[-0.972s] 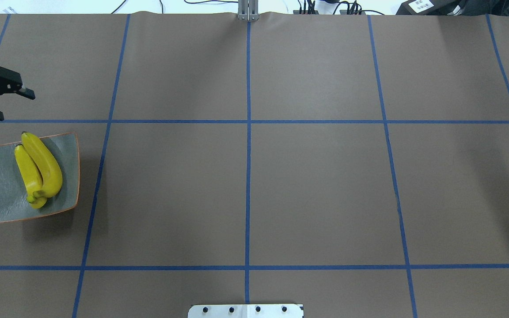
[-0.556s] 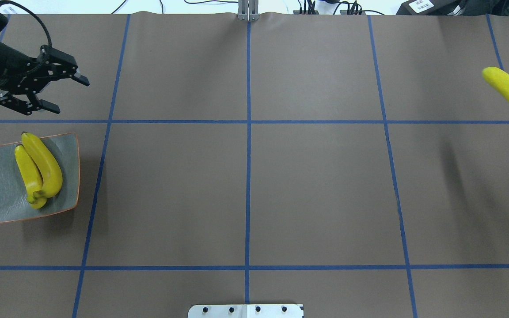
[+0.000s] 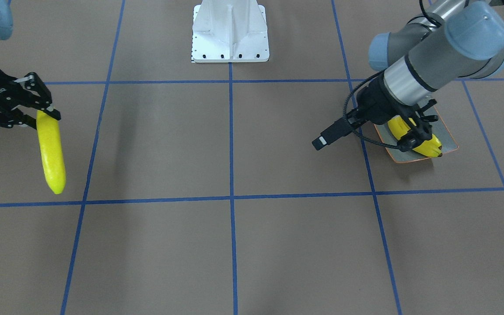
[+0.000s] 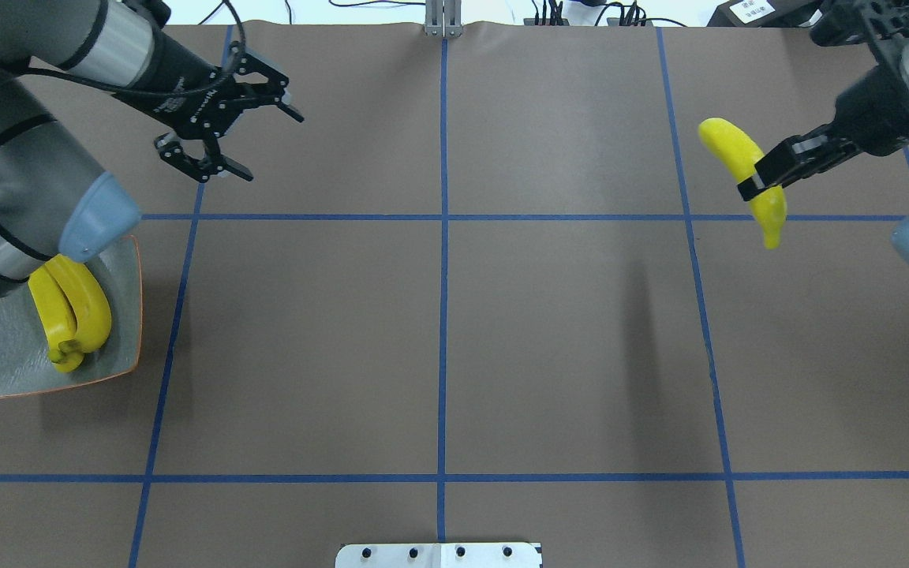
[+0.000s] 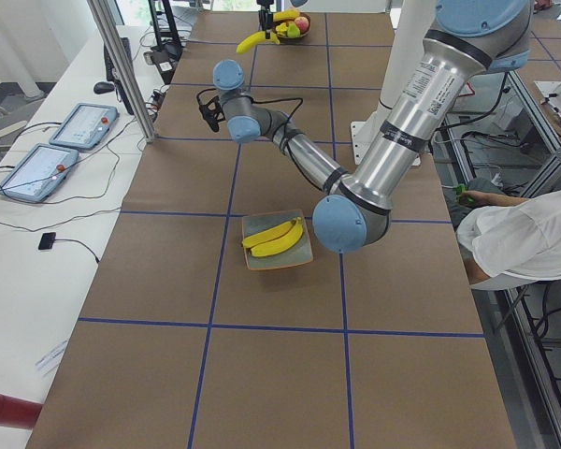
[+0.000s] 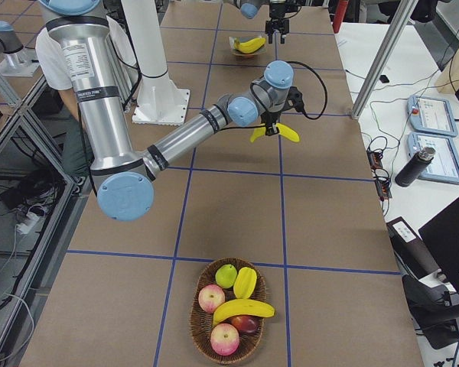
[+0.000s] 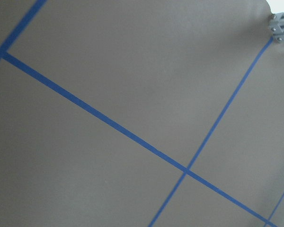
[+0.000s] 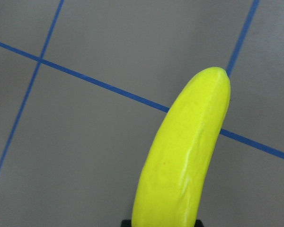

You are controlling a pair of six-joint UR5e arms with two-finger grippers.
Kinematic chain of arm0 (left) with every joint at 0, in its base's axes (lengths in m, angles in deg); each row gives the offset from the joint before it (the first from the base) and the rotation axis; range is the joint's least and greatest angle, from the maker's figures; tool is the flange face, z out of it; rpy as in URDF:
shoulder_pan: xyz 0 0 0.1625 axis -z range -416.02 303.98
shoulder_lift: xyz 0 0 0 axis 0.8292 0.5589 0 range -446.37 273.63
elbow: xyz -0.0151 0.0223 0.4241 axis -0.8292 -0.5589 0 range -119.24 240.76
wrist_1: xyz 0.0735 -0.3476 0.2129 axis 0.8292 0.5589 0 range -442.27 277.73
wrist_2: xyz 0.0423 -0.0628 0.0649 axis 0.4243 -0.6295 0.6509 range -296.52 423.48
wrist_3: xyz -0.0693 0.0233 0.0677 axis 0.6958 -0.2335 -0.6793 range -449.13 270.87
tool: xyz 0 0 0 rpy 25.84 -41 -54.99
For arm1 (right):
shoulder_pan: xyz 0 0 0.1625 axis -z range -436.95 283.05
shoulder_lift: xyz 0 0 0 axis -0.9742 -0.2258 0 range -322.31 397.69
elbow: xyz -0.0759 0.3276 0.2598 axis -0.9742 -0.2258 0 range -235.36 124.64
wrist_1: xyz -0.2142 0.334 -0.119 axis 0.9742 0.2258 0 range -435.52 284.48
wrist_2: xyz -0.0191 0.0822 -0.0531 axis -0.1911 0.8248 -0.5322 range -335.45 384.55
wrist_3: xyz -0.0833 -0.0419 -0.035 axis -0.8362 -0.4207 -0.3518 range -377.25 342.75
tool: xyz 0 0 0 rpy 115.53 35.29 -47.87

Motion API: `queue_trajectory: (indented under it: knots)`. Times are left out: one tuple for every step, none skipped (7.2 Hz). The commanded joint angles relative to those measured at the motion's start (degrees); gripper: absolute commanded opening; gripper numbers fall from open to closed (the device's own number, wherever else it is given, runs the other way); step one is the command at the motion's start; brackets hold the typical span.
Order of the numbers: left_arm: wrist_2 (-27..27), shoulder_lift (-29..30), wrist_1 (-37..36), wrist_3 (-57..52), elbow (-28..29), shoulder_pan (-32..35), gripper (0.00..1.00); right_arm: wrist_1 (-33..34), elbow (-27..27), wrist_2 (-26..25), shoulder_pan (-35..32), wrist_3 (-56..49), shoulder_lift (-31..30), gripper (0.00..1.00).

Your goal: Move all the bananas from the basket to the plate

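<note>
The left gripper (image 4: pixel 275 150) has swung in from the tabletop's left edge, where it sat a second ago. It now hangs well inside, near the far edge and short of the centre line. Its arm has followed and now covers the far left corner of the plate (image 4: pixel 125 315). The right gripper (image 4: pixel 756 189), out of sight a second ago and then only at the right edge, has carried its banana (image 4: pixel 724 146) further in from that edge, fingers (image 4: pixel 786 162) clamped around its middle.
</note>
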Motion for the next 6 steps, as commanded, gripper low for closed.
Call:
queue_trajectory:
  knots:
    - [0.3,8.1,0.4,5.3,4.1,-3.4,1.0,-5.8,0.1,-0.1,7.1,11.4,3.7,0.0]
    - [0.7,11.1,0.8,6.3,6.4,-4.2,1.0,-10.7,-0.5,-0.6,10.0,18.4,5.1,0.0]
    - [3.6,12.7,0.9,7.7,6.7,-5.9,1.0,-12.9,-1.9,-0.8,11.0,22.2,7.5,0.0]
    - [5.3,13.5,1.0,9.3,6.7,-7.6,1.0,-13.1,-2.5,-2.1,12.0,23.0,8.7,0.0]
    - [5.8,13.8,2.1,9.5,6.8,-8.5,1.0,-13.2,-3.3,-2.8,12.2,23.2,10.0,0.0]
    - [7.2,14.4,2.4,9.8,6.8,-9.3,1.0,-13.1,-3.7,-2.8,12.2,24.4,11.8,0.0]
